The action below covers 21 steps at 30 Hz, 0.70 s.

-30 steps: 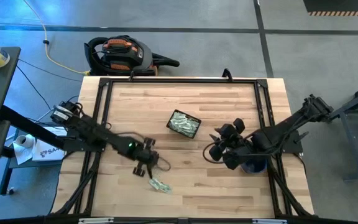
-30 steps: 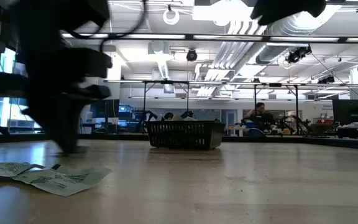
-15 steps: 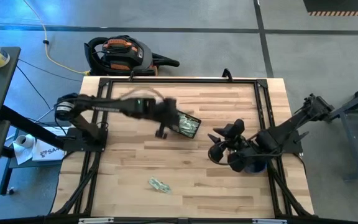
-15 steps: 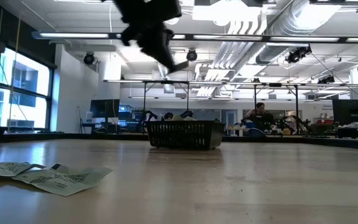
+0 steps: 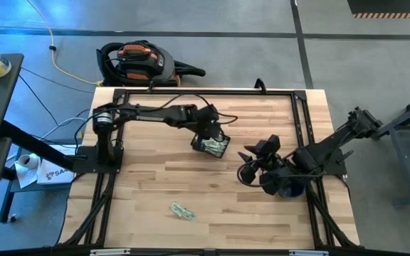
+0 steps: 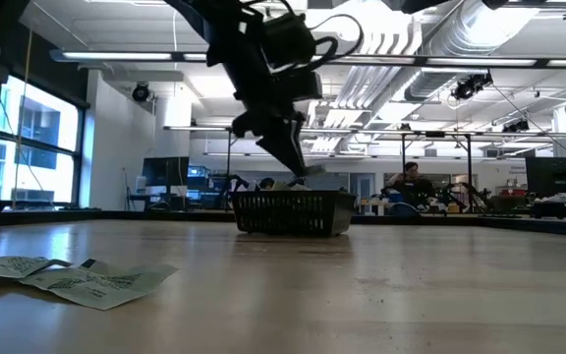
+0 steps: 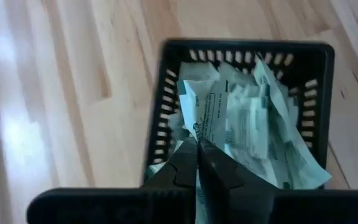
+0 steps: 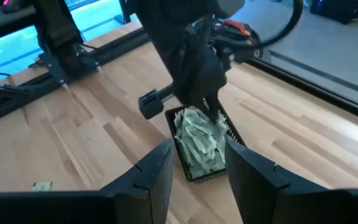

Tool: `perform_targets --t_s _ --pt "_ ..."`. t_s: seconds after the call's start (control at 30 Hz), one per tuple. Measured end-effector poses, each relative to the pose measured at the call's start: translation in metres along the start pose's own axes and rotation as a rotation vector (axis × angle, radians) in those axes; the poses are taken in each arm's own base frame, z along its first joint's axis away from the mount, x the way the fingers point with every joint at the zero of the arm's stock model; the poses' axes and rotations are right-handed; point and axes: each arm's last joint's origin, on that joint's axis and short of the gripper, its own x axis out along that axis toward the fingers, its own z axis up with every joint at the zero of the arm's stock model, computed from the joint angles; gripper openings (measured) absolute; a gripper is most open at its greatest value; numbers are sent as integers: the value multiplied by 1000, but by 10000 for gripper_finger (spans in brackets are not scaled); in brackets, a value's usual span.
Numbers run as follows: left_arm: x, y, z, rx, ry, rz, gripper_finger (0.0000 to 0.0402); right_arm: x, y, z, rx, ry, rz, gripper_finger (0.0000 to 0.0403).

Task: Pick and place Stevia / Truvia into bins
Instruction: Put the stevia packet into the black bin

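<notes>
My left gripper (image 7: 197, 146) hangs right over the basket (image 5: 211, 143), fingers nearly together, pinching the near end of one sachet (image 7: 205, 112), its long axis running out toward twelve o'clock over the heaped pile. Release looks next. My right gripper (image 8: 197, 163) waits at three o'clock of the basket, fingers apart, empty. Loose sachets (image 5: 184, 211) lie well off at seven o'clock, nearer my left arm.

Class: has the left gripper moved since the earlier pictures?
Yes. The left gripper went from near the loose sachets to over the basket.
</notes>
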Motion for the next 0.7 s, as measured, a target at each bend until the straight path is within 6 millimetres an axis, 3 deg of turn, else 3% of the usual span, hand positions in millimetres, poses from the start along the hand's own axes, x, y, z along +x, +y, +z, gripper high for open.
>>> perform_targets --t_s 0.4,0.57,0.7 --pt "-4 -17 18 45 -31 68 64 2 -4 -1 -17 32 -21 138" --pt "-3 -16 18 21 -17 97 129 2 -5 -2 -27 49 -20 138" --pt "-12 -20 11 -12 114 185 193 2 -5 -3 -28 74 -8 138"
